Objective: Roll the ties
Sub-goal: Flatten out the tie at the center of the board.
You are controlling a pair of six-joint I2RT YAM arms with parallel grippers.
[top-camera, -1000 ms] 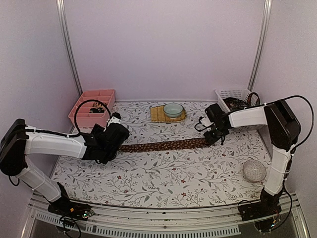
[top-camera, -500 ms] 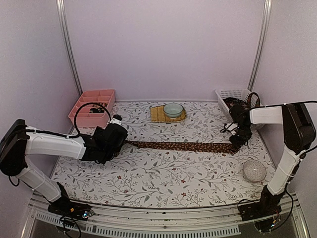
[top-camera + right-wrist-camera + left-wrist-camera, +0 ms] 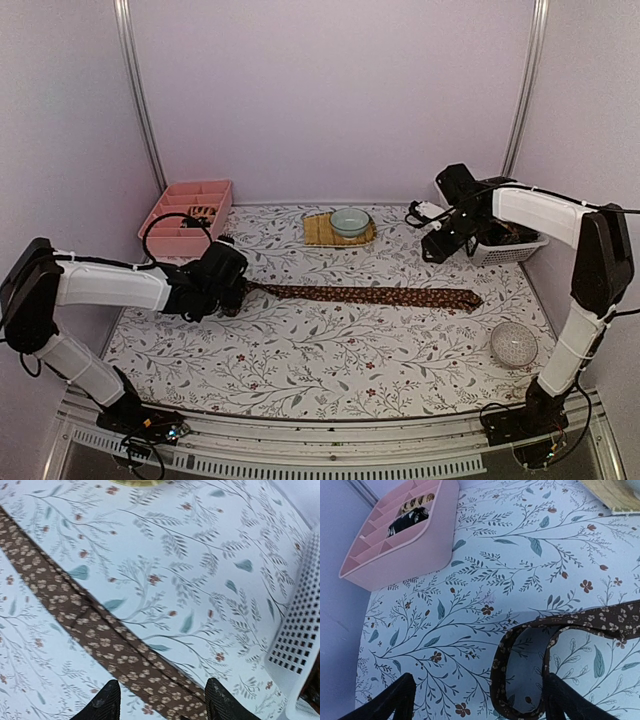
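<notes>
The tie lies flat across the middle of the table, its narrow left end in 1 loose curl between the spread, empty fingers of the left gripper. The right gripper hangs open at the far right. With nothing pinning the wide end, rolling could drag the strip left or wind it slack.

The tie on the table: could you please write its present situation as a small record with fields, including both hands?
tie: dark brown with light speckles, lying nearly straight across the table
narrow end: bent into a small loop inside the left hand
left hand: open, one finger on each side of that loop
right hand: open, holding nothing, beside the white basket
rolling: not done yet; only the first loop shows
pink tray: far left, patterned fabric in some compartments
</notes>
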